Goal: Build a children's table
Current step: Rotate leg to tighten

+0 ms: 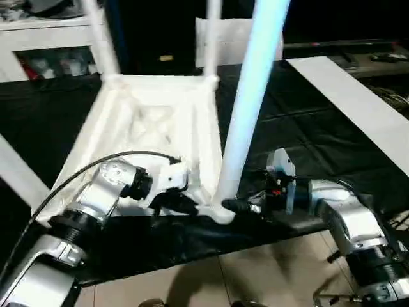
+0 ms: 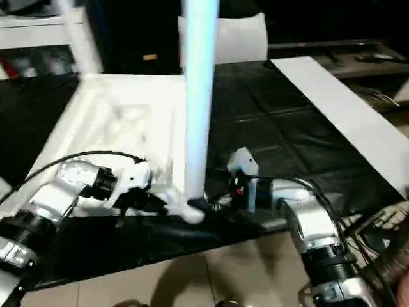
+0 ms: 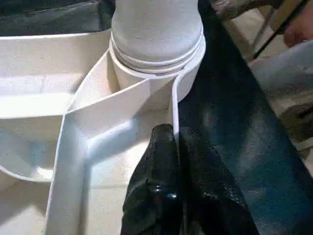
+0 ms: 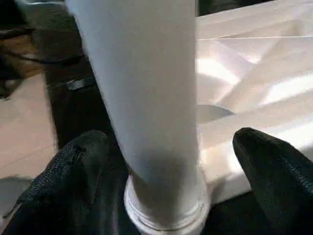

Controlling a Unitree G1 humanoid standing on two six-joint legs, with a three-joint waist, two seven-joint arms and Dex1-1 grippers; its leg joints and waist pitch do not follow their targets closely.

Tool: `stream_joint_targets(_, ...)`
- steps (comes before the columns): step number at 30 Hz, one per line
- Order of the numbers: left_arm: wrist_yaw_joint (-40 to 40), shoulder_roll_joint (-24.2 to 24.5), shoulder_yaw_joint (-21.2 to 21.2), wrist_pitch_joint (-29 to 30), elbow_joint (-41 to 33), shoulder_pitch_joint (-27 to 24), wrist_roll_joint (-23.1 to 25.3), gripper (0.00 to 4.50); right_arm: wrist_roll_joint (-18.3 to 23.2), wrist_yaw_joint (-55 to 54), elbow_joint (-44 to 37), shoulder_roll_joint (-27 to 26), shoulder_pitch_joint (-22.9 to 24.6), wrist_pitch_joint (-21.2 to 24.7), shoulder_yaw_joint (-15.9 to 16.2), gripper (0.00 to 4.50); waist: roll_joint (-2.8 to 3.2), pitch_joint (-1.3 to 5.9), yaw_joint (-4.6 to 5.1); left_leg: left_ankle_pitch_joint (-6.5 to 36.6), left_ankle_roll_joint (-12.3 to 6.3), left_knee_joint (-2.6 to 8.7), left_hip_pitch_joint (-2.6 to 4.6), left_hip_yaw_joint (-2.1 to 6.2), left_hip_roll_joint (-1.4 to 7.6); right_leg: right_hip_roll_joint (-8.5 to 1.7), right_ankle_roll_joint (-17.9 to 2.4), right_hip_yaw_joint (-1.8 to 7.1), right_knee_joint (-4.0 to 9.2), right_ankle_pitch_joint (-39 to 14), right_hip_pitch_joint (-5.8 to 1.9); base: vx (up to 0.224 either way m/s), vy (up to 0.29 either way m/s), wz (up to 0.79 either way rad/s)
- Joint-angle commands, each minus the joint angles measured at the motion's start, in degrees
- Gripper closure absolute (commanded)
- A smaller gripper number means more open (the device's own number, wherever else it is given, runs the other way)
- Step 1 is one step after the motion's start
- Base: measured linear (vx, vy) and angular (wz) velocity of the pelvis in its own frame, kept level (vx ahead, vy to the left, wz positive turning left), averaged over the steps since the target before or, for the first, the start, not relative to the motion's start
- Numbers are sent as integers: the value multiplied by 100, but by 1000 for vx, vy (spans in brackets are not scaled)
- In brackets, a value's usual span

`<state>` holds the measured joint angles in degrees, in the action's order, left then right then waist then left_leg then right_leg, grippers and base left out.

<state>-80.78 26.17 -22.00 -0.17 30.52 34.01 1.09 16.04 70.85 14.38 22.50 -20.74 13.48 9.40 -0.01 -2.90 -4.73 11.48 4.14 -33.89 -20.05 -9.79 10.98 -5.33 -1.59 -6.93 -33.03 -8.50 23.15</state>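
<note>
Two grippers flank the near corner socket (image 3: 156, 73). The left gripper (image 3: 177, 142) is pinched together on the tabletop (image 1: 153, 121) rim, socket at its twelve o'clock. The right gripper (image 4: 166, 161) stands wide apart around the leg (image 1: 252, 96) just above the socket, apparently not gripping. The leg rises nearly upright from the upturned tabletop on the black cloth (image 1: 287, 128), so the right arm seems better placed for seating it.

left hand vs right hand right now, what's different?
Left hand is shut, pinching the tabletop rim wall beside the near corner socket. Right hand is open, its fingers standing apart on either side of the near leg just above the socket, not clamping it. Both work at the same near corner.
</note>
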Motion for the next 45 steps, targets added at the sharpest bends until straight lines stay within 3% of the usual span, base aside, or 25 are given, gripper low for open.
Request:
stream_joint_targets(1,-404,-51,-321,-209,-38,121,88,450,88,233,34,74,-140,31,40,36,-19,372,36,1114,-343,409,20,24,255,-378,-995,352,375,-1920,-330,0,0,0)
stream_joint_targets(3,-601,-35,-395,-392,83,230,164,450,214,644,93,145,-232,144,150,39,-21,375,-8,1094,-334,408,23,24,262,-377,-957,350,375,-1988,-328,0,0,0)
stream_joint_targets(5,-652,-54,-402,-420,114,265,167,450,242,822,69,193,-266,247,238,74,-13,370,-27,1117,-314,411,33,25,272,-376,-943,349,381,-2037,-317,0,0,0)
stream_joint_targets(11,-674,-134,-472,-503,269,350,184,450,341,1105,53,232,-382,539,385,120,-29,385,-39,1040,-279,404,21,28,268,-378,-983,347,359,-1904,-331,0,0,0)
stream_joint_targets(20,-704,-156,-486,-648,448,390,224,450,334,1217,174,228,-469,544,417,183,-33,391,-60,995,-263,398,17,29,269,-379,-930,342,362,-1974,-332,0,0,0)
stream_joint_targets(24,-673,-163,-484,-671,514,417,257,450,351,1226,169,192,-476,598,424,230,-37,388,-68,1014,-253,398,20,27,262,-386,-892,338,376,-2073,-333,0,0,0)
stream_joint_targets(30,-416,-122,-424,-592,585,424,355,450,415,1168,-7,125,-351,678,454,241,-29,388,-74,994,-259,395,20,25,258,-376,-893,336,372,-2044,-333,0,0,0)
stream_joint_targets(33,57,-152,-206,-171,565,390,344,450,431,766,-146,-78,-216,683,359,241,-31,368,-71,1109,-210,406,37,23,259,-383,-818,334,407,-2291,-313,0,0,0)
stream_joint_targets(36,182,-170,-140,-58,561,383,328,450,419,636,-163,-143,-190,664,329,244,-38,349,-58,1320,-151,401,76,37,227,-399,-581,305,513,-2957,-294,0,0,0)
stream_joint_targets(39,714,-254,196,487,349,276,177,450,155,-223,-191,-500,-83,516,255,245,-55,323,-5,1431,-108,413,74,51,226,-393,-504,289,540,-3154,-260,0,0,0)
stream_joint_targets(40,760,-265,219,532,323,264,169,450,137,-289,-188,-529,-81,517,248,246,-54,315,36,1500,-75,411,53,68,198,-395,-395,255,568,-3380,-273,0,0,0)
stream_joint_targets(41,1165,-363,415,926,87,157,103,450,-10,-870,-152,-784,-62,539,183,249,-55,318,64,1523,-34,414,52,75,206,-400,-341,253,563,-3462,-277,0,0,0)
stream_joint_targets(43,1469,-502,526,1245,-130,57,60,450,-69,-1284,-103,-1015,-73,581,114,250,-51,290,145,1708,14,391,55,99,162,-388,-151,173,648,-3863,-255,0,0,0)
stream_joint_targets(44,1474,-505,528,1251,-134,55,59,450,-70,-1291,-103,-1019,-74,581,113,251,-51,286,253,1824,5,379,36,125,157,-389,-74,138,679,-3944,-261,0,0,0)
stream_joint_targets(45,1768,-682,613,1505,-296,-18,31,450,-143,-1710,-14,-1253,-119,603,45,251,-42,295,290,1865,-4,373,40,127,157,-387,-58,137,692,-3934,-258,0,0,0)
